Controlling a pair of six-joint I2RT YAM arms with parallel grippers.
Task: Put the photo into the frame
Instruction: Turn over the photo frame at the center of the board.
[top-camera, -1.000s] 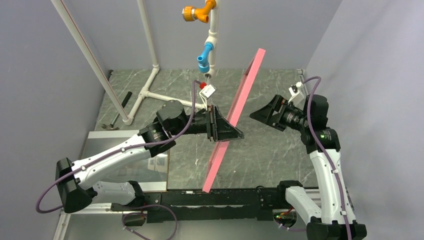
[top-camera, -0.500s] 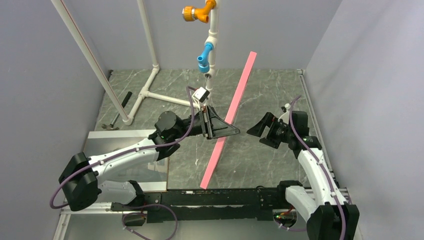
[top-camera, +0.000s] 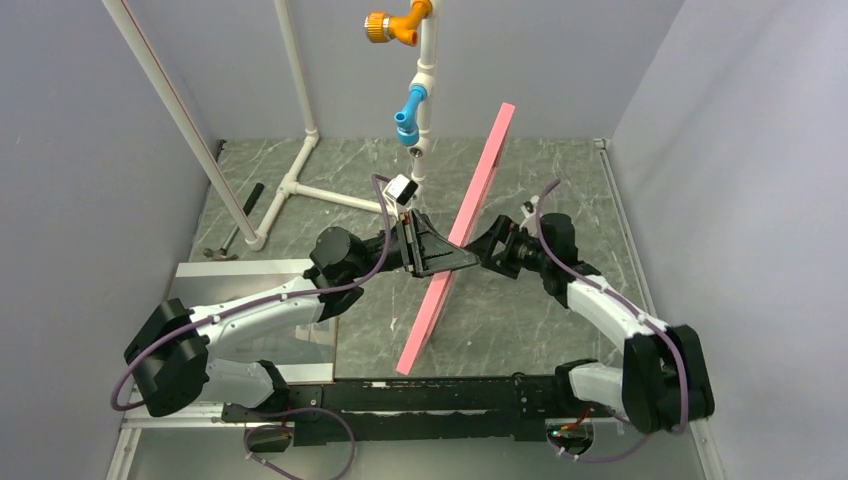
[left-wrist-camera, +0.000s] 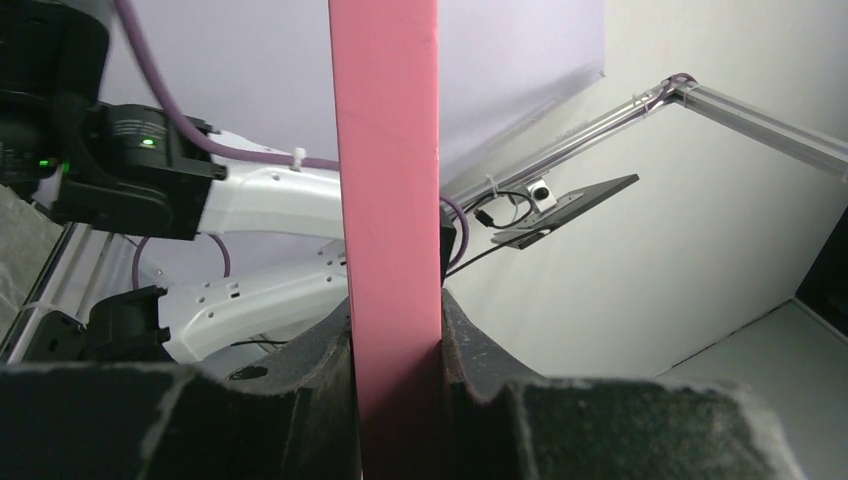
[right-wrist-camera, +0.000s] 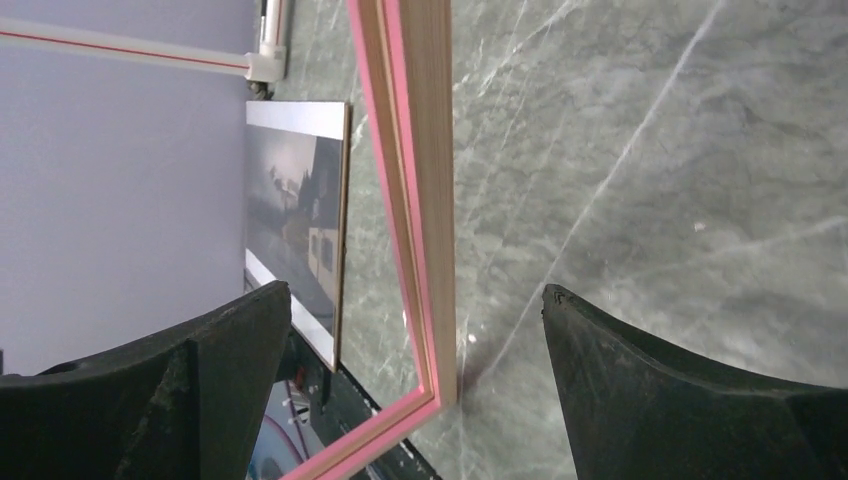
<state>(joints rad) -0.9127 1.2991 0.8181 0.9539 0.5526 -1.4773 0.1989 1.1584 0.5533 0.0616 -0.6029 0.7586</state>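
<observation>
- The large, thin rectangular picture frame (top-camera: 482, 185), pink on its face and tan wood along its side, stands on edge and leans across the middle of the grey marbled surface (top-camera: 540, 310). Its lower corner appears to rest near the black rail at the arms' bases.
- The left tool (top-camera: 448, 258) pinches the frame's slim rim, a finger pressed flat on each side.
- The right tool (top-camera: 488, 250) is spread wide just beside the frame, gripping nothing. In its wrist view the fingers stand either side of the rim without touching.
- The frame looks light but stiff. With its clear pane it is likely fragile, and the smooth rim could slip or swing about a single pinch. A second hold on the rim, apart from the first, would steady it.
- The glossy rectangular photo (top-camera: 312, 338) of a pale house under a dark sky lies flat at the near left, partly under the left arm. It is probably thin, stiff and hard to lift from the surface.
- A white pipe stand (top-camera: 425, 90) with orange and blue fittings rises close behind the frame's upper end and could catch it.
- A hammer with a dark handle lies far left.
</observation>
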